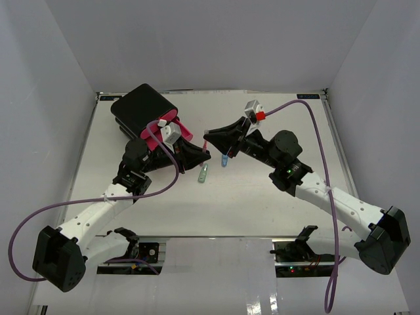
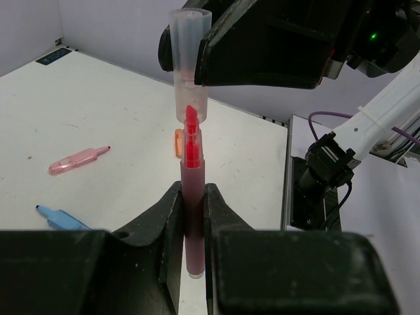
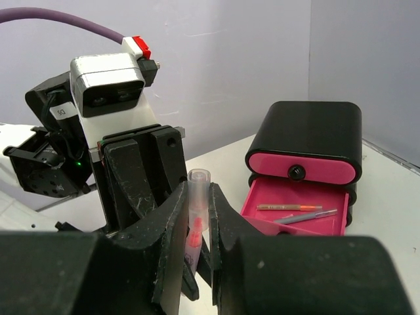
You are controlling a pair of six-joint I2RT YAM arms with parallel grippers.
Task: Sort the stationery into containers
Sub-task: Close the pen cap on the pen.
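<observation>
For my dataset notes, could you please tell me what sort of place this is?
Most likely a robotics lab test cell: a white table boxed in by plain walls, with a left arm and right arm bolted at its near edge.

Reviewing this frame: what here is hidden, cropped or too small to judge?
- Top view: contents of the open pink drawer, covered by the left wrist camera.
- Right wrist view: contents of the closed pink-fronted top drawer, and anything below the open one.
- Left wrist view: small orange piece, half hidden behind the translucent red marker; blue pen, cut off by the left jaws.
</observation>
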